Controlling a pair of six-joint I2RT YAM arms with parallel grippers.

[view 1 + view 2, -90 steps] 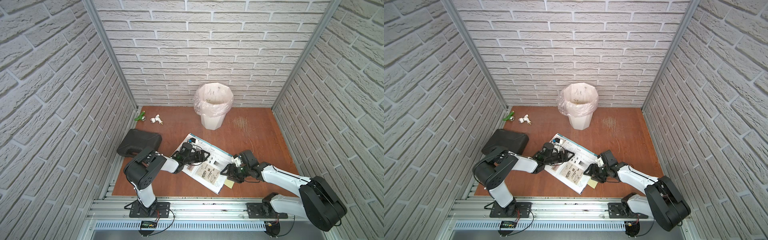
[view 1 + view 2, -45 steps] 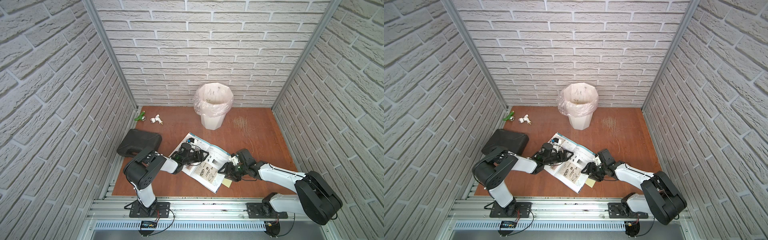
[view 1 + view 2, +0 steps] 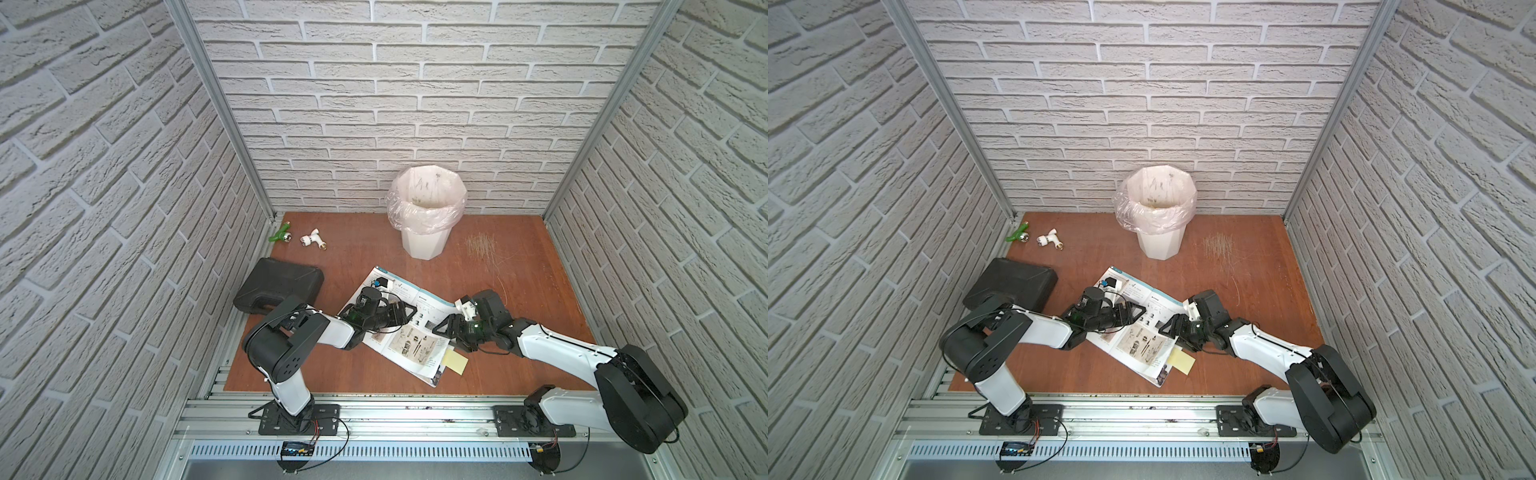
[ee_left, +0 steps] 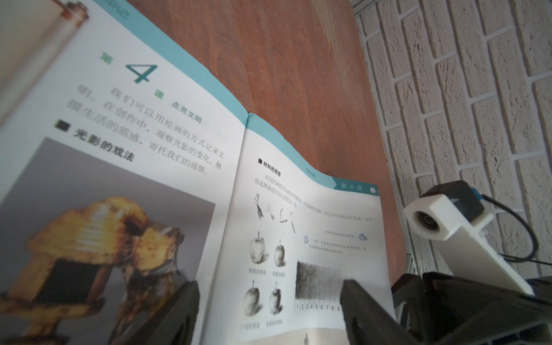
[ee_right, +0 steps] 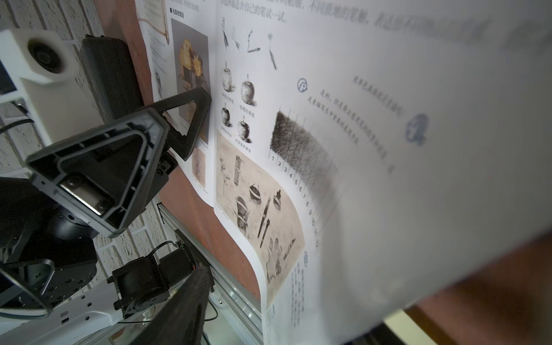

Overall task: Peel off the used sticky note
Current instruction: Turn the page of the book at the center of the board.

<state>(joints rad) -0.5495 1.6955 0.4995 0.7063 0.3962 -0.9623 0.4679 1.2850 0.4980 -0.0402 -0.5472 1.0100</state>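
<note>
Pale yellow square paper sticky note sticks at the open white book's corner in a top view; the right gripper has come beside it, lifting the page edge. Left wrist: left gripper fingers apart. Right wrist, blurred: fingers seem apart.

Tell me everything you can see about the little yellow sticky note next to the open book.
The sticky note is a small, pale yellow, roughly square slip of thin, plain paper; no writing is legible. In both top views it lies flat at the open book, by the page edge near its front corner, one edge meeting or tucked under the page, the rest on the wooden table. The right claw sits just behind it; contact cannot be told.
</note>
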